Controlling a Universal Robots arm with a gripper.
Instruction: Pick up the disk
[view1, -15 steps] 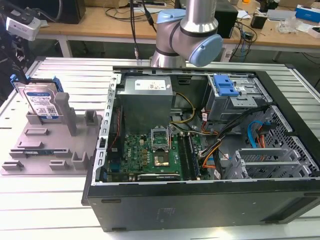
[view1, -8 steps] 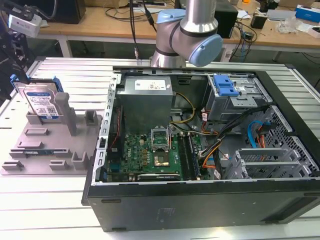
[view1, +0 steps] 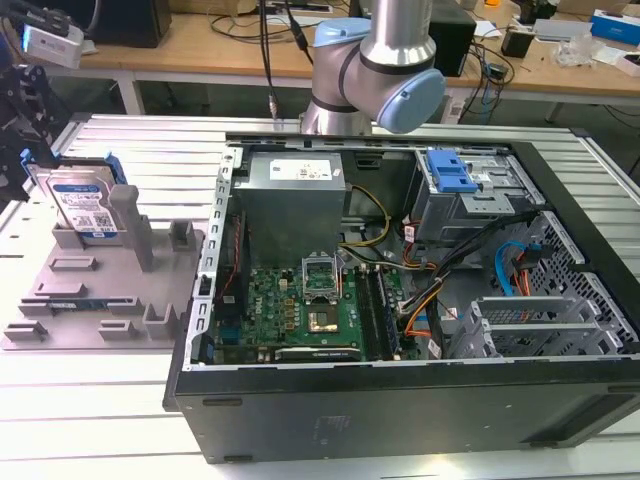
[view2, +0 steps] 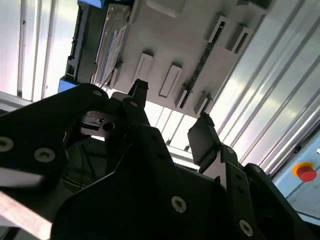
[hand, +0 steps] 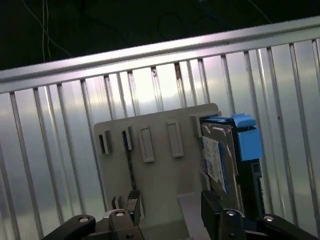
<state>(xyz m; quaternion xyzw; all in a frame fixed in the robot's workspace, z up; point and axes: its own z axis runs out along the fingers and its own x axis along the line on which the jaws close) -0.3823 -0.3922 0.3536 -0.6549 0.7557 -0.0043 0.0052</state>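
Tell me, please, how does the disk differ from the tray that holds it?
The disk stands on edge; the tray lies flat. The disk is silver with a white-and-blue label and blue rails; the tray is plain grey. The disk is smaller than the tray. Both sit at the exterior view's left.

Ribbed metal bench (view1: 120, 430), two loads.
Grey fixture tray (view1: 70, 310) lies just beside an open computer case (view1: 400, 410) mid-bench.

Cluttered wooden workbench (view1: 200, 52) behind ribbed metal table (view1: 90, 405)
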